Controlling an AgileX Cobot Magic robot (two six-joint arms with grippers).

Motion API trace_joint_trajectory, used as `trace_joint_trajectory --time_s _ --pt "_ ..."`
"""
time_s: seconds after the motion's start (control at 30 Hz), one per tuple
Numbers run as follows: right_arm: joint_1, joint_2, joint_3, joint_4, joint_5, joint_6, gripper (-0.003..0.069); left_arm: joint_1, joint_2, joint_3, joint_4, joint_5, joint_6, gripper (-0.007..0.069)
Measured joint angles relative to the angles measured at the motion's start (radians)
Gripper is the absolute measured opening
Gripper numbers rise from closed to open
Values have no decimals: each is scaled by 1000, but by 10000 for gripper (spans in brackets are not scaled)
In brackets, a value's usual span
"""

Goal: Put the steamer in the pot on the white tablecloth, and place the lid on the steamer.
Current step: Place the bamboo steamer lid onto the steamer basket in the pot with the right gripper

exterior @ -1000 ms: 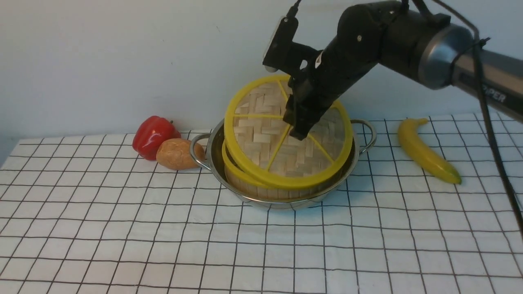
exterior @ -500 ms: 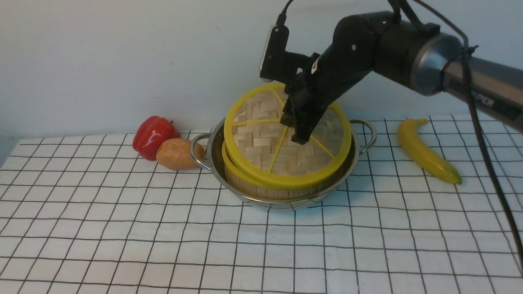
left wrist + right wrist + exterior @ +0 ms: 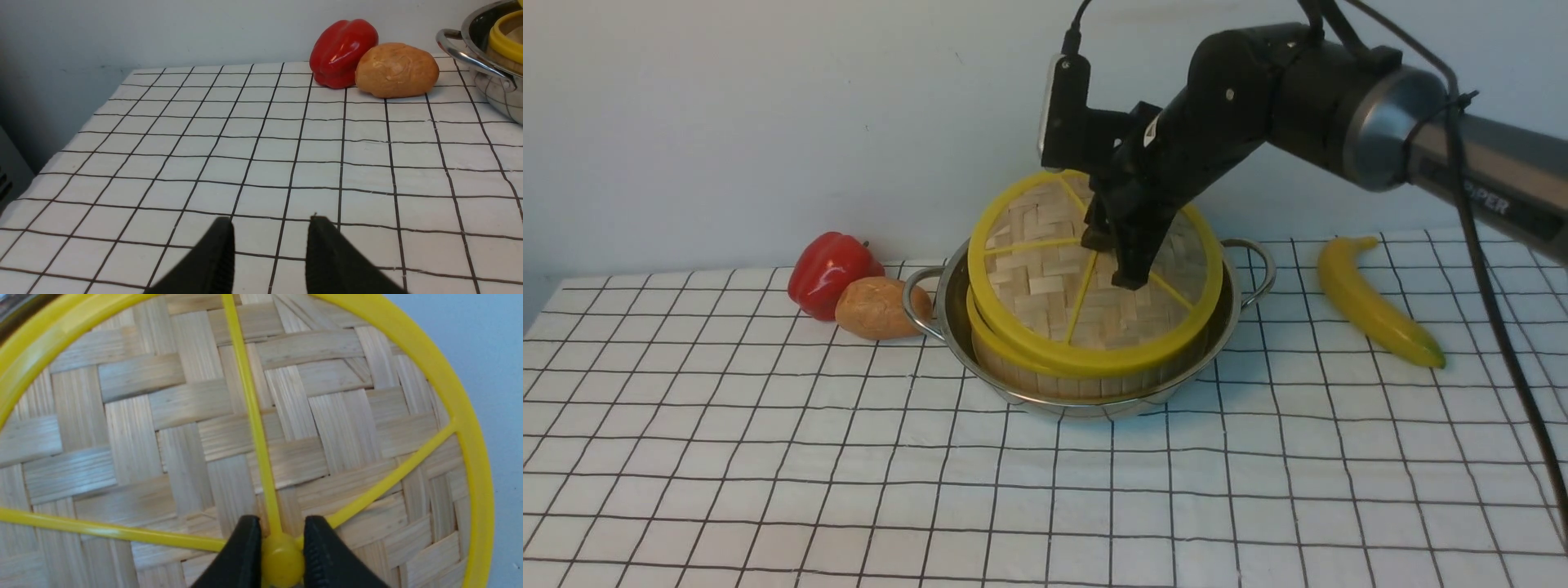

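Right gripper (image 3: 281, 539) | grips lid (image 3: 1045, 278) at centre (tilted) | steamer (image 3: 1078, 384) just below

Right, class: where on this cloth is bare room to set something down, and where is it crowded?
Free: the near half of the white tablecloth, before the pot, and the strip between pot and banana. Crowded: the far side, where pepper, potato and pot bunch.
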Motion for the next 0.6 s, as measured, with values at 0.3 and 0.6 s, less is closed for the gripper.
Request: trace_joint_trajectory --time_s 0.3,0.6 --pt "1 0 0 43 -11 -137 145 0 0 0 0 0 0 242" --pt "1 0 0 96 -16 -220 145 0 0 0 0 0 0 242"
